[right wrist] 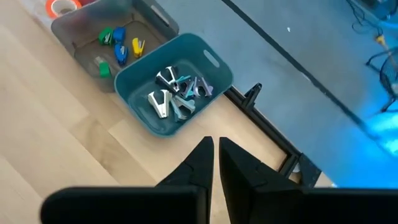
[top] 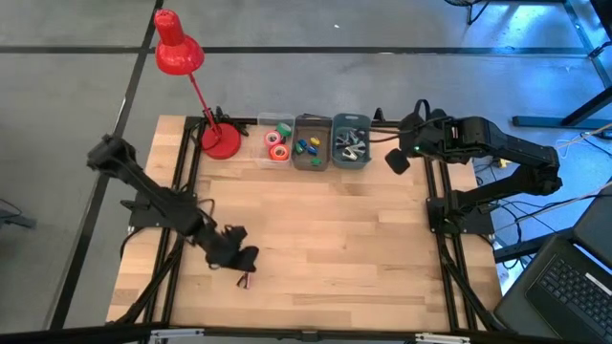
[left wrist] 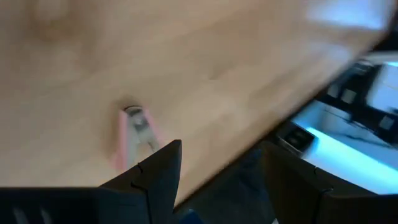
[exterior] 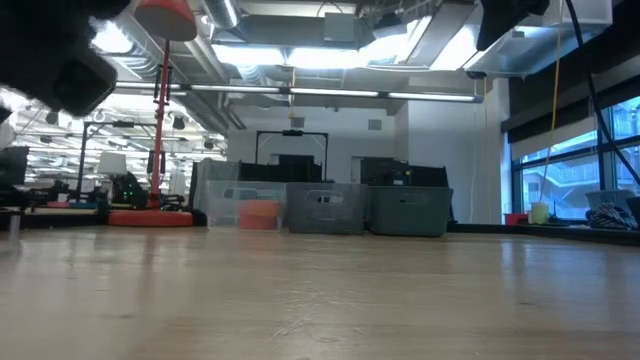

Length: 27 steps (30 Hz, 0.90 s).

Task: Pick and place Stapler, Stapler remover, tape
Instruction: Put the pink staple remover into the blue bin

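The left tool hangs low over the near left part of the wooden bench, its fingers spread apart and holding nothing. Just beside its tips, a small reddish stapler remover lies flat on the bench, untouched. Well away from this tool, at the far edge, three bins stand in a row: a clear one with the tape rolls, a grey one with small coloured staplers, and a teal one with metal claw pieces. The right tool hovers just beside the teal bin, its fingers closed together, empty. A red lamp stands beside the clear bin.
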Available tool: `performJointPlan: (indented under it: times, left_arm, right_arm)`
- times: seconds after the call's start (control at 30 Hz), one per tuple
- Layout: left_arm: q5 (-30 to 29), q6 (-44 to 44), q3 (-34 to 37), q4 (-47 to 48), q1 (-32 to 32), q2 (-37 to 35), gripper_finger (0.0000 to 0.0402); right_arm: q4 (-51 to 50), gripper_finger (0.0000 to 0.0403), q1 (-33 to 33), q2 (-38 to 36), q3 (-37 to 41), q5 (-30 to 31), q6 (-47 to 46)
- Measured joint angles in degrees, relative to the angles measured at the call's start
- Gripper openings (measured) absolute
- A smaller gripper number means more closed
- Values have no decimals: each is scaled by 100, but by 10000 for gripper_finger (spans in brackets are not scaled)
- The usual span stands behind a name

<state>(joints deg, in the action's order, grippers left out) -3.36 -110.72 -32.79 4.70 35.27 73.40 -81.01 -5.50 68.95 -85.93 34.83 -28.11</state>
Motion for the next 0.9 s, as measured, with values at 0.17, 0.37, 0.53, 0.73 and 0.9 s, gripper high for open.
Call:
performJointPlan:
  times: [0.17, 0.37, 0.53, 0.73, 0.9]
  left_arm:
    - [131, -149, -311, 361, -19, 829, 205]
    - [718, 16, -729, 903, -103, 1281, 205]
    - [849, 110, -954, 1395, -103, 1265, 205]
    - [877, 89, -1163, 1885, -11, 1258, 205]
    - [952, 26, -1170, 1912, 144, 1258, 205]
  right_arm:
    - [-2, 30, 0, 0, 0, -177, 531]
    - [-60, 29, -1, 0, 0, -439, 1027]
    - [-96, 29, 0, 0, 0, -505, 1057]
    - [-103, 29, 0, 0, 0, -505, 1060]
    - [-105, 29, 0, 0, 0, -503, 1150]
